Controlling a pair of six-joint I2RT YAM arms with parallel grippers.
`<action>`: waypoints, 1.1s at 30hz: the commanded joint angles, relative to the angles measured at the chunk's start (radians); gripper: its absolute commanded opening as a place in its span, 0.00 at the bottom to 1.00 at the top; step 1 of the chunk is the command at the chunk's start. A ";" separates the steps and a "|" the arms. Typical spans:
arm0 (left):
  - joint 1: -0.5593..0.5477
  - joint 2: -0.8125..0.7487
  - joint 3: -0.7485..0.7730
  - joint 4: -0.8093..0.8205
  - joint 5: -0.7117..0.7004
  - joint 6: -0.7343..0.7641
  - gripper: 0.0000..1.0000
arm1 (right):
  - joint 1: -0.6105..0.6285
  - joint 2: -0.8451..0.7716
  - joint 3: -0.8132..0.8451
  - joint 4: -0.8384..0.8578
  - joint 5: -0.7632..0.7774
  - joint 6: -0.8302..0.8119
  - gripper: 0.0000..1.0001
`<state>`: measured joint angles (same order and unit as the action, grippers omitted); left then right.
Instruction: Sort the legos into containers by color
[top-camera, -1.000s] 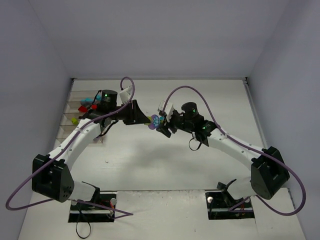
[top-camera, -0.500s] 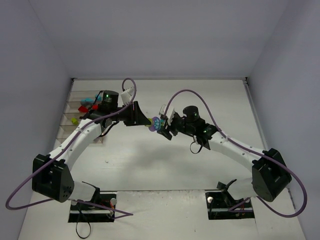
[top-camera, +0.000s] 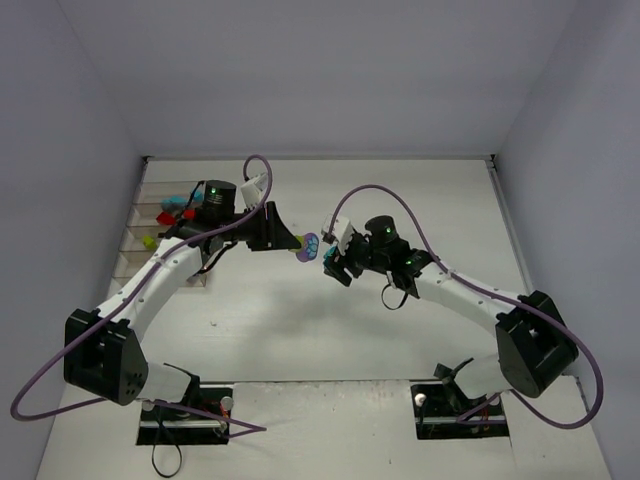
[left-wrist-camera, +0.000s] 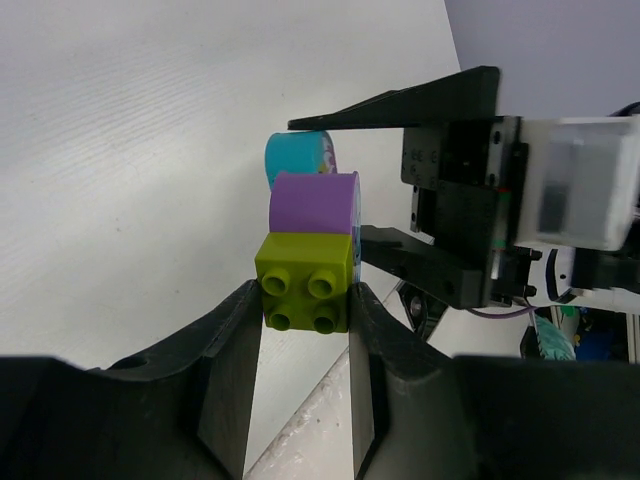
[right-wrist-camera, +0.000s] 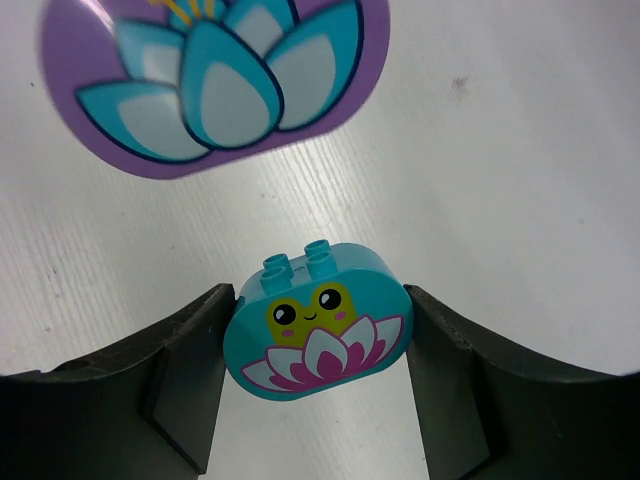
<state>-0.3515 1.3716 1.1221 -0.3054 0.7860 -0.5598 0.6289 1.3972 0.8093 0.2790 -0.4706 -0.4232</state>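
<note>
The left gripper (left-wrist-camera: 303, 302) clamps a lime green brick (left-wrist-camera: 305, 288) with a purple piece (left-wrist-camera: 312, 203) stacked on it, printed with a cyan-and-white lotus. Just beyond it, with a gap between them, the right gripper (right-wrist-camera: 318, 335) pinches a cyan brick (right-wrist-camera: 318, 318) showing a frog face above pink petals. Both are well right of the containers (top-camera: 133, 252).

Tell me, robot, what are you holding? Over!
Left gripper shut on lime brick, purple piece stacked on it. Right gripper shut on cyan brick, apart from purple. No blocker seen.
</note>
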 joint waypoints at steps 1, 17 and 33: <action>0.012 -0.031 0.054 0.048 -0.002 0.018 0.00 | -0.003 0.045 0.050 -0.017 0.047 0.020 0.11; 0.043 -0.020 0.005 0.040 -0.047 0.035 0.00 | 0.018 0.295 0.137 -0.169 0.182 0.055 0.38; 0.060 -0.006 0.018 0.019 -0.013 0.055 0.00 | 0.020 -0.013 0.085 -0.086 0.052 -0.055 0.95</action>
<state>-0.2985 1.3731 1.1057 -0.3126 0.7376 -0.5282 0.6430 1.5124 0.8860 0.1116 -0.3454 -0.4320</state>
